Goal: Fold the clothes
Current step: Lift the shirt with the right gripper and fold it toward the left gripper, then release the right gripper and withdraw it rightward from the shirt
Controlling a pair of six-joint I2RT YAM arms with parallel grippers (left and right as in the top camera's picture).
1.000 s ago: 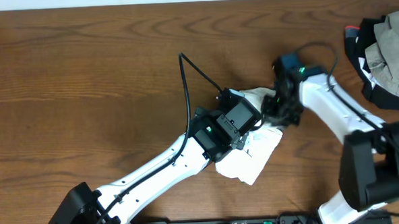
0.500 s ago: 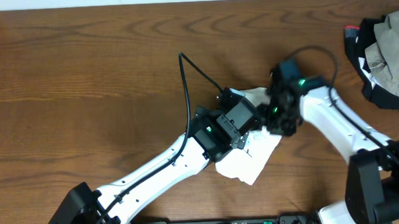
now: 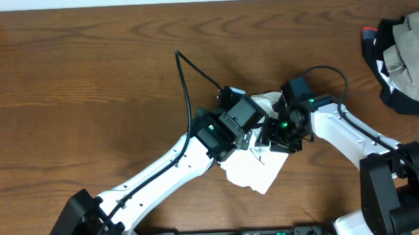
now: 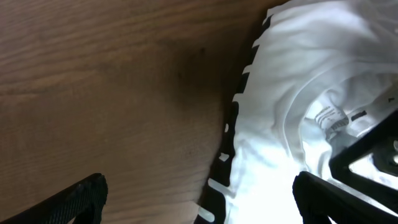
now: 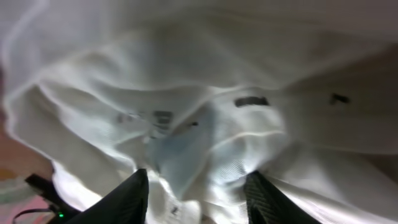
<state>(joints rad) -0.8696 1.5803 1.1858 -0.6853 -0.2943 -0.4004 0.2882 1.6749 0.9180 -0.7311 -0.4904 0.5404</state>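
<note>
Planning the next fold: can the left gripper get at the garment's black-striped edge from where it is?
Probably yes. The left gripper stands open, and the white garment has its black-striped edge lying uncovered right under the jaws.

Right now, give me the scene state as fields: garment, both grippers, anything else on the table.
garment: white with a black-striped edge, bunched mid-table, partly under both arms
left gripper: open, over the striped edge, holding nothing
right gripper: fingers apart, close against the cloth; grip unclear
pile: other clothes at the right edge, untouched
table: brown wood
</note>
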